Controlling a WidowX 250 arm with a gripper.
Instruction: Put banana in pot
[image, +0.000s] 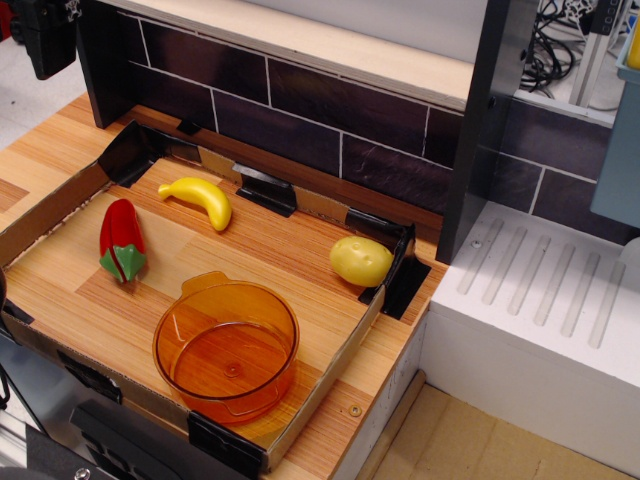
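Pot (226, 350): a round, see-through orange plastic pot, standing upright and empty near the front edge of the tabletop (260, 260). A small flat tab handle sticks out from its rim on the far side. Its front rim comes close to the low cardboard wall (330, 370) at the front.

Tabletop: light wood-grain boards, fenced on all sides by a low cardboard wall held by black clips at the corners.

Red pepper (121, 242): a glossy red toy pepper with a green stem end, lying on its side near the left edge, well apart from the pot.

Potato (361, 261): a rounded, lumpy, pale yellow toy sitting near the far right corner, just beside the black corner clip (398, 270).

Banana (199, 199): a small, curved, shiny yellow toy banana, lying flat on the wood toward the far edge, left of centre. Its tapered stem end points left. It lies outside the pot and well apart from it, with bare wood between the two, and nothing touches it.

Back wall (330, 120): dark purple-brown tiles with pale grout, rising behind the far edge, topped by a pale shelf.

Pincer (42, 40): only a dark black block shows at the upper left corner of the view, high above the far left corner; I cannot tell how its jaws stand, and it holds nothing that can be seen.
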